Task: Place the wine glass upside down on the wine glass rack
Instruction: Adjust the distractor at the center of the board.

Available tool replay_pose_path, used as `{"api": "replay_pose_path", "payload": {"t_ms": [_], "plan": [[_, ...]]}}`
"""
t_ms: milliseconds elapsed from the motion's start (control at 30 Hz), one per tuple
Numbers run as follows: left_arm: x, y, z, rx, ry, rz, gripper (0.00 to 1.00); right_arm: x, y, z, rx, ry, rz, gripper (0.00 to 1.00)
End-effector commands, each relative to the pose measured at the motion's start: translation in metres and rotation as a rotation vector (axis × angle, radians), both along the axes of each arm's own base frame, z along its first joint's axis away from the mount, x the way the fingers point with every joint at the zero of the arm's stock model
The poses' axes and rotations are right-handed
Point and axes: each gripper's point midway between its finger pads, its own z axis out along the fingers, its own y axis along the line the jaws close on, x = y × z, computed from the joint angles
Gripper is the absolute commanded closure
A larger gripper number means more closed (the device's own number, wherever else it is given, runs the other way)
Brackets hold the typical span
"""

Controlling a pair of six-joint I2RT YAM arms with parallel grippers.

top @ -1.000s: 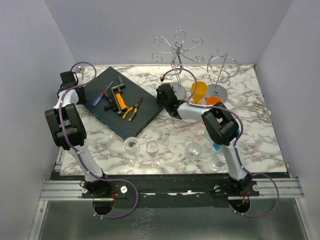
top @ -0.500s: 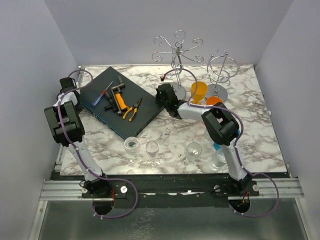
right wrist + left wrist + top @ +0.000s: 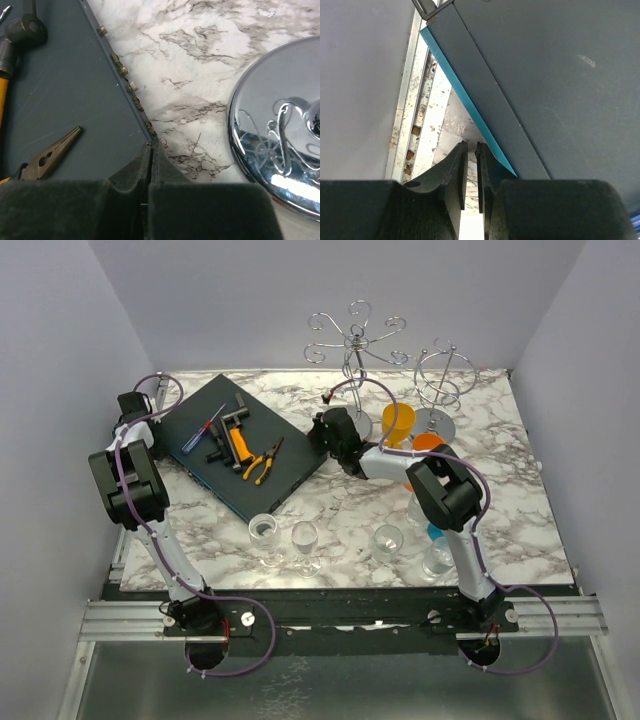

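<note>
Clear stemmed wine glass (image 3: 388, 538) stands upright, toward the bases from the right claw (image 3: 151, 146), pinched empty; left claw (image 3: 470, 147) narrow, farther.

The veined white-and-grey marble-look bench (image 3: 340, 510) is smooth with a soft sheen, the flat dark grey case (image 3: 560, 75) matt and faintly scuffed, the silvery wire wine glass rack (image 3: 354, 338) bright metal with a mirror-polished chrome round base (image 3: 280, 145), and the stemmed wine glasses (image 3: 304, 537) clear glossy glass.

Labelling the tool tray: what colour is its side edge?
Teal-blue edge on the dark grey tray; clearest in left wrist view.
</note>
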Motion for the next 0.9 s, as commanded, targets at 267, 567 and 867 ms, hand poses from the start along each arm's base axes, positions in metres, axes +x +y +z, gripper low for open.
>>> {"api": "replay_pose_path", "payload": {"t_ms": [267, 567, 867], "plan": [[-0.014, -0.021, -0.021, -0.102, 0.061, -0.014, 0.80, -0.207, 0.063, -0.115, 0.006, 0.594, 0.511, 1.00], [0.007, -0.024, -0.021, -0.092, 0.052, -0.024, 0.80, -0.237, 0.085, -0.118, -0.021, 0.610, 0.616, 1.00], [0.033, -0.030, -0.024, -0.083, 0.048, -0.034, 0.80, -0.258, 0.082, -0.111, -0.058, 0.602, 0.671, 1.00]]}}
